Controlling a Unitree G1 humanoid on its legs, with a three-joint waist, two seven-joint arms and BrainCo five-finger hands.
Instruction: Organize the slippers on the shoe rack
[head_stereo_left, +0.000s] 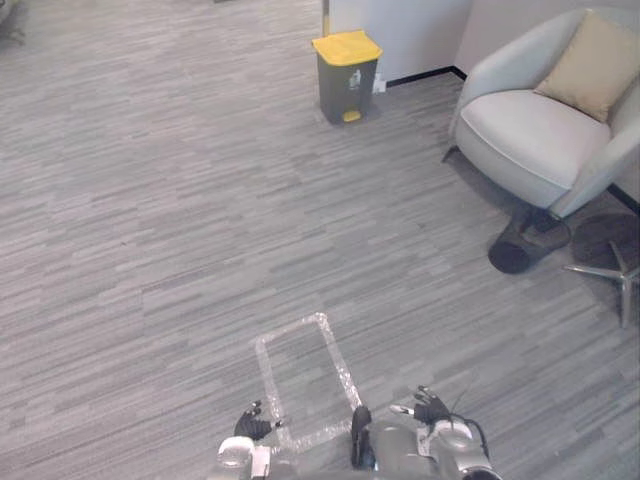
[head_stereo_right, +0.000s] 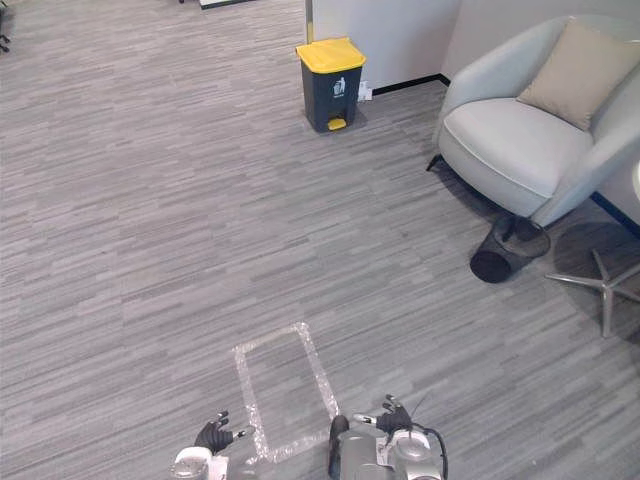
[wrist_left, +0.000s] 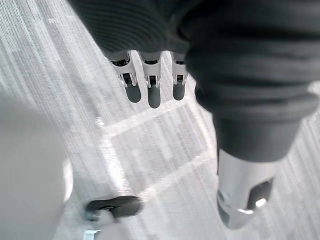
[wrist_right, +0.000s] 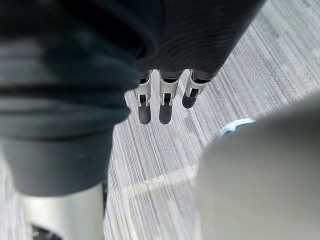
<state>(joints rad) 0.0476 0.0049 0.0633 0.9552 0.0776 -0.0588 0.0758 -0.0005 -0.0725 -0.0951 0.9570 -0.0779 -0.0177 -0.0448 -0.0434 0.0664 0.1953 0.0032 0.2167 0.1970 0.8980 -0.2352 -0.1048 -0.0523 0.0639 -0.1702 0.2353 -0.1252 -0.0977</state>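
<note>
Here, L hand (head_stereo_left: 255, 425) & R hand (head_stereo_left: 430, 408) both w/ fingers straight, near taped rectangle (head_stereo_left: 268, 380) on floor (head_stereo_left: 150, 250)

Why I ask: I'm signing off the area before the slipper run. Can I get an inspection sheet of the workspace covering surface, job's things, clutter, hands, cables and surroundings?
Surface: grey plank-pattern floor with a taped rectangle just ahead of the robot; nothing lies inside it.
Job's things: nothing seen.
Clutter: a dark basket, standing upright, at the foot of the armchair.
Hands: left hand and right hand hang low over the floor, fingers straight, holding nothing.
Cables: a black cable loops at the robot's right wrist.
Surroundings: grey pedal bin with a yellow lid by the far wall; light armchair with a tan cushion on the right; a silver star-shaped base beside it.
</note>
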